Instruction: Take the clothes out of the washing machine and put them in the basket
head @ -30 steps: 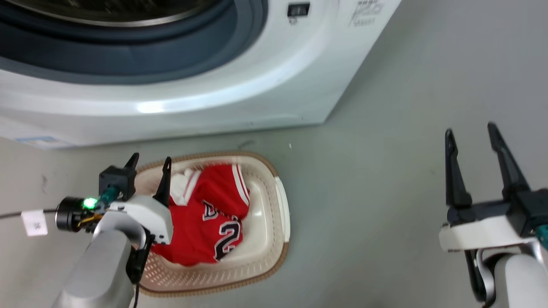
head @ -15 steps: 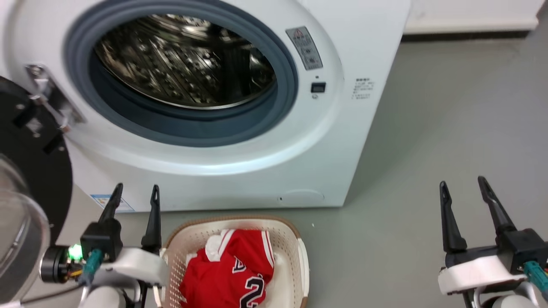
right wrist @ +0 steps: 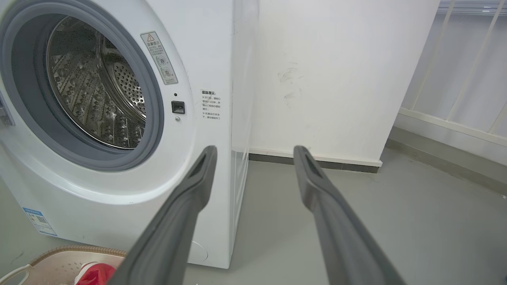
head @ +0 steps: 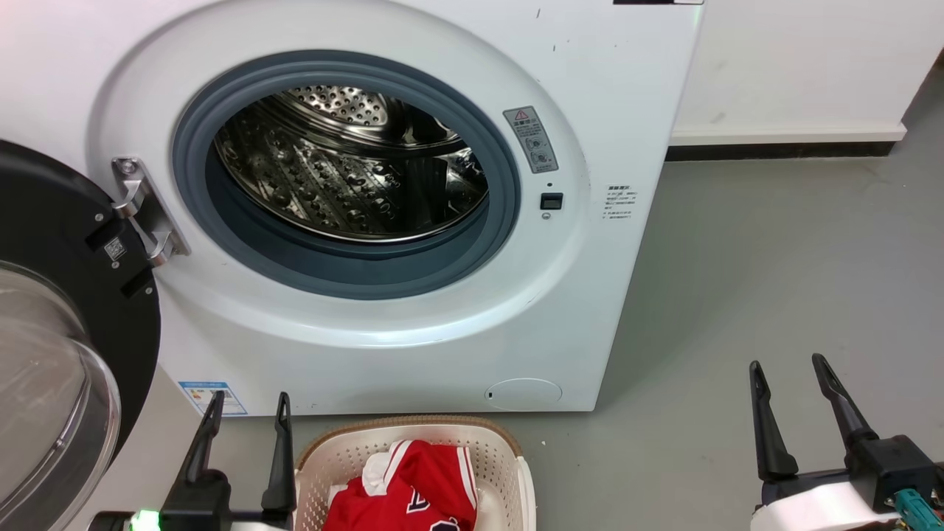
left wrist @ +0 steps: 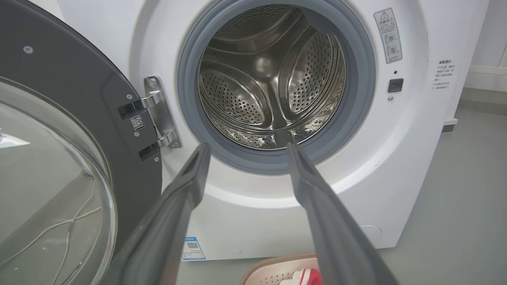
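Left gripper (head: 251,397), right gripper (head: 786,361) both spread, empty; basket (head: 346,457), clothes (head: 420,483) cut off by head view's bottom edge.

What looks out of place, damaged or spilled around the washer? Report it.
Nothing serious. The washing machine stands with its door swung open and no clothing visible in the drum; the red clothes lie in the basket. The one blemish: faint scuff marks on the wall beside it.

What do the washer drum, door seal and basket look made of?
Drum: likely stainless steel, shiny, with punched holes. Door seal: probably rubber, matte grey, no glints. Basket: seemingly moulded plastic, cream, perforated, brown woven-look rim.
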Available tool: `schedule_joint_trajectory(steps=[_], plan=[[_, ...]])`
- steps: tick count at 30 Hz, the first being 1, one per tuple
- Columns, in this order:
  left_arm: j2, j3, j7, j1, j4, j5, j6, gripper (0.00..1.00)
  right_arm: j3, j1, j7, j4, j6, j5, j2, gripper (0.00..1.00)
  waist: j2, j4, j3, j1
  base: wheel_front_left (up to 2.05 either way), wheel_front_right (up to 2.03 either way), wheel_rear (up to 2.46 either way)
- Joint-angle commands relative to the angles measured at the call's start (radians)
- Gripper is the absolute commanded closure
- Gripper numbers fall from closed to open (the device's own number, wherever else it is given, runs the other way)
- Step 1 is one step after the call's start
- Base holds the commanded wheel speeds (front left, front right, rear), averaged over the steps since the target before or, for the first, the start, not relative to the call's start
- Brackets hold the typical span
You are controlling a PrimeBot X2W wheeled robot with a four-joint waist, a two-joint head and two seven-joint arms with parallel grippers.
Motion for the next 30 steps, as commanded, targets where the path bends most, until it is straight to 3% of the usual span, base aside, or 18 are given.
schedule_joint_trajectory(steps=[1,30], plan=[[-0.010,0.005,-0.002,0.021,-0.014,0.011,0.004,0.00,0.000,0.012,-0.002,-0.004,-0.001,0.007,0.001,0.00,0.0000,-0.006,-0.005,0.0003,0.00,0.00,0.00],[-0.066,0.057,-0.002,0.043,-0.045,0.047,-0.019,0.00,0.023,-0.006,-0.002,0.006,-0.001,0.027,0.001,0.00,0.0000,-0.016,-0.007,0.0003,0.00,0.00,0.00]])
